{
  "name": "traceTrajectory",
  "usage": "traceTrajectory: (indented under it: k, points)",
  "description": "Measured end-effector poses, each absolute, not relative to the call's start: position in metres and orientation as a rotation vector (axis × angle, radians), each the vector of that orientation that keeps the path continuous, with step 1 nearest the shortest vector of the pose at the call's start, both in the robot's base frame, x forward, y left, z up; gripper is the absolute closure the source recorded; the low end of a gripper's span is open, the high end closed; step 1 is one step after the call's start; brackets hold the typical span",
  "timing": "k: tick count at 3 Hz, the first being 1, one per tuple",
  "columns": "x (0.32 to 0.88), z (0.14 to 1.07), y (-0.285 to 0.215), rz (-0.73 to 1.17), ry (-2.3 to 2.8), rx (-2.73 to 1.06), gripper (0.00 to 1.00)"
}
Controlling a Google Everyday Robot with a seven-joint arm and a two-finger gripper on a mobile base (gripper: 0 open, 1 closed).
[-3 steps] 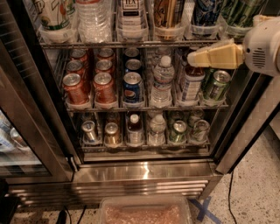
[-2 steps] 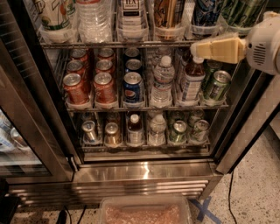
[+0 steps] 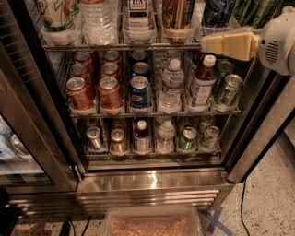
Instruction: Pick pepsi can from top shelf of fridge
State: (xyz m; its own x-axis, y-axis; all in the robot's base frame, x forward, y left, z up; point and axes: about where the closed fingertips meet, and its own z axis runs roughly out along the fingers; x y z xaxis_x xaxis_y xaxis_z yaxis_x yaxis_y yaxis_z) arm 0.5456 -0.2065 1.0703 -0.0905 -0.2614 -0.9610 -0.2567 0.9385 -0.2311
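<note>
Pepsi can [image 3: 217, 11], tall and dark blue, stands in a clear plastic tray on the top shelf [image 3: 115, 46] of the fridge [image 3: 152, 180], just left of the green cans [image 3: 256, 11]; only its lower part is in view. The gripper [image 3: 207, 44] hangs just below and in front of it, at the shelf edge, pointing left. Whether it is open or closed I cannot tell.
</note>
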Motion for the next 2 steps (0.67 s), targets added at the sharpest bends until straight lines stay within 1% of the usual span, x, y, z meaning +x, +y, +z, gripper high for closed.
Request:
traceTrajectory:
  k: [1, 2]
  points:
    - [0.55, 1.073, -0.2, -0.001, 1.657, -0.4, 0.0]
    - [0.566, 1.078, -0.189, -0.004, 1.612, -0.408, 0.18]
